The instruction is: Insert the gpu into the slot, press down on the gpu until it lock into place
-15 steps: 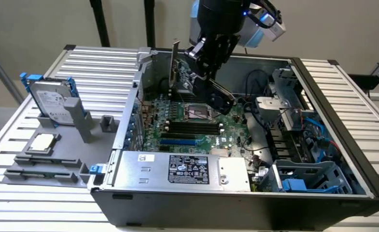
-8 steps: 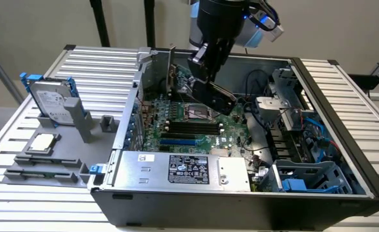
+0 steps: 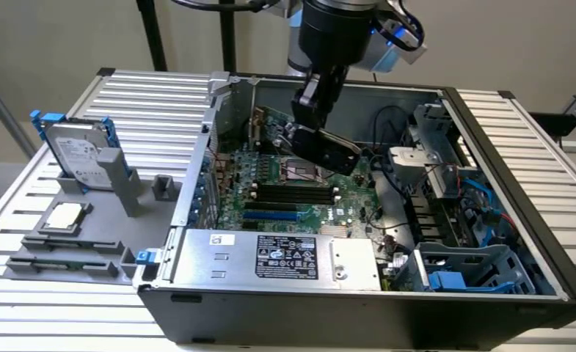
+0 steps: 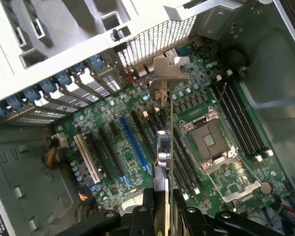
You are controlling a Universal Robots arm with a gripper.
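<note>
Right, the open case (image 3: 366, 319) on the bench (image 3: 62, 315) holds the motherboard (image 3: 342, 209), with the power supply (image 3: 278, 257) at the front. The hand (image 3: 312, 130) is clamped on the gpu (image 3: 329, 150), which hangs tilted above the board near the processor socket (image 3: 302, 172), clear of the slot (image 3: 271, 215). Memory slots (image 3: 293, 194) lie between the two.

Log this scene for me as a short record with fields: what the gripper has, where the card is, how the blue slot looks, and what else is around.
gripper: shut on the gpu
gpu: black card, held tilted in the air above the motherboard, not seated
slot: long blue strip, bare, nothing in it
card against slot: in the wrist view the card hangs edge-on between the slot and the processor socket
power supply: silver labelled box inside the case
hard drive: upright in a holder outside the case, at the exterior view's left
</note>
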